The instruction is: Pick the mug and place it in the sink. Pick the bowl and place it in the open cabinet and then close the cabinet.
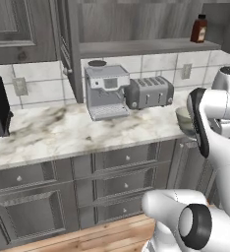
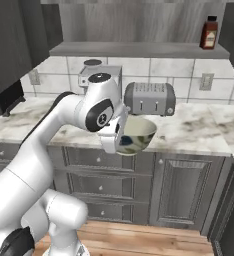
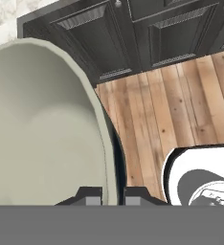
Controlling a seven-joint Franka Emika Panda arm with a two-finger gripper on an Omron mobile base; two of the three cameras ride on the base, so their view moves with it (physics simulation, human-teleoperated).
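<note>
hand (image 3: pixel 106 194) pinching thin rim of round, smooth, seemingly glazed bowl (image 2: pixel 138 134).

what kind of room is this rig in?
A rendered home kitchen, most likely: marble-look counter carrying a toaster and an espresso machine, with grey drawer fronts below.

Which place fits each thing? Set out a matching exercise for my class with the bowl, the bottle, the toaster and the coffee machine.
Things:
1. bowl
2. bottle
3. toaster
4. coffee machine

Places:
A. on the open cabinet's shelf
B. on the counter, right of the coffee machine
C. held by its rim in the gripper, off the counter
D. on the counter, beside the open cabinet door

Pairs: 1-C, 2-A, 3-B, 4-D
</note>
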